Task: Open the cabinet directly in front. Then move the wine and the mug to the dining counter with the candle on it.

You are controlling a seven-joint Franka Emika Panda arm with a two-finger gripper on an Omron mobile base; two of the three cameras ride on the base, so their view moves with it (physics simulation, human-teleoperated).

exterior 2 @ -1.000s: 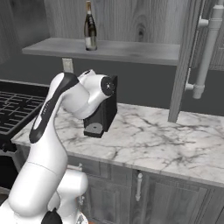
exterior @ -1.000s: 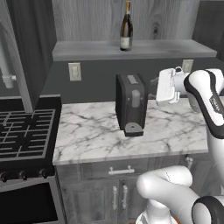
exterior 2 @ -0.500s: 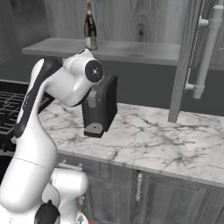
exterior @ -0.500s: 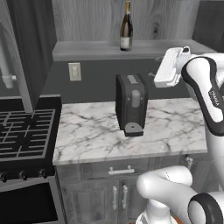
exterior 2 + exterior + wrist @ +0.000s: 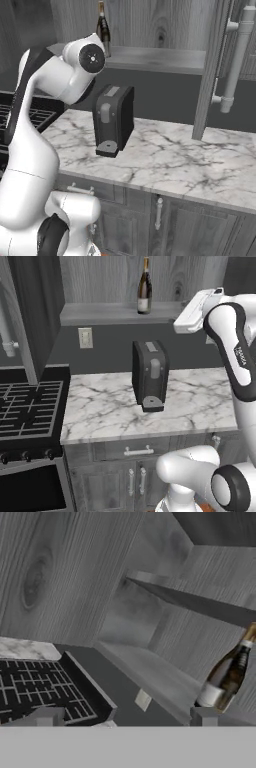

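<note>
Arm has risen from coffee-machine height to shelf level.
Cabinet (image 5: 215, 70) open; gripper (image 5: 125, 719) spread wide, empty, aimed left of the wine (image 5: 145, 287) near the shelf's front edge. Next: reach and straddle it.

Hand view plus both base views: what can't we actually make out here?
- Fingers: just their tips rise at the hand view's bottom, one beside the wine.
- Wine: in the right base view the arm's joint covers its lower part.
- Cabinet: upper shelves cut off by the top edge in both base views.
- Wine label: too small to read anywhere.
</note>
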